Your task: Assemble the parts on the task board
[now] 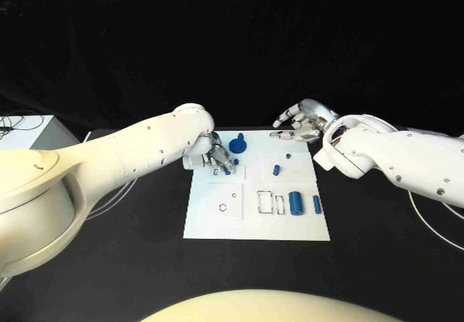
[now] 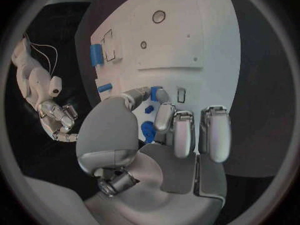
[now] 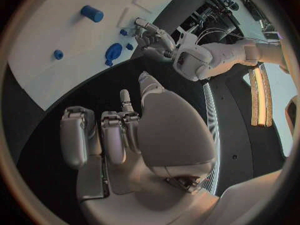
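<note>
While the left hand (image 1: 218,158) hangs low over the far left part of the board (image 1: 256,225), its fingers (image 2: 185,133) point down at a small blue peg (image 1: 227,170) right under the tips; whether they pinch it or only touch it, I cannot tell. Just beyond that hand sits a blue knob (image 1: 238,144), close to its back. Out to the right, the right hand (image 1: 301,123) hovers off the board's far edge over the black surface (image 1: 116,261), fingers loosely apart and nothing in them. Between the hands lie a short pin (image 1: 277,169) and a tiny stud (image 1: 288,157). Nearer the robot, a fat cylinder (image 1: 296,202) and a slim rod (image 1: 316,204) lie side by side, long axes running toward the robot, next to open slots. The peg belongs to the left hand, surely: it is directly beneath, while the right hand is well apart across the board
</note>
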